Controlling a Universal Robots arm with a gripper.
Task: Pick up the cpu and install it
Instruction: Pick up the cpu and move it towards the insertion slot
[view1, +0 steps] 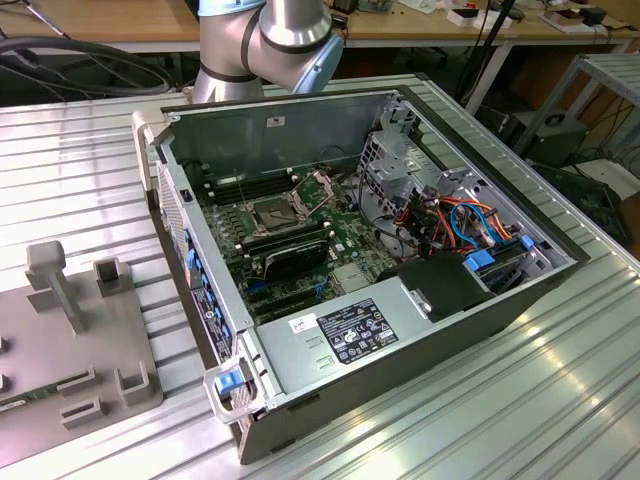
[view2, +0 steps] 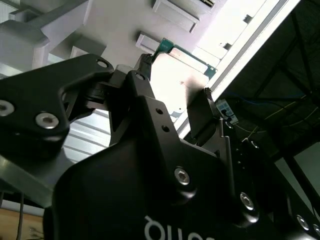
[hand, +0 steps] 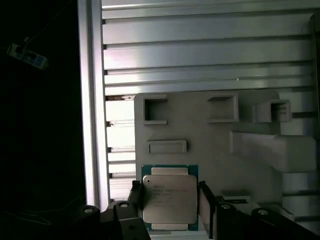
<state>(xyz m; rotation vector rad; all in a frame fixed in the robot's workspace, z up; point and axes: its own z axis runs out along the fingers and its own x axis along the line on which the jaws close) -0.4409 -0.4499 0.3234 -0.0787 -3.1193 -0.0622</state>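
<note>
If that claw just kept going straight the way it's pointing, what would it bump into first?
Most likely the cpu, which lies directly ahead of the gripper on the grey holder plate. How much gap is left between them I cannot judge.

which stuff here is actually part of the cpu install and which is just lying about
Part of the job:
cpu, lying on the grey fixture plate
claw, straddling the cpu
socket inside the computer case

Just lying about:
memory sticks
power supply
coloured cables
</note>
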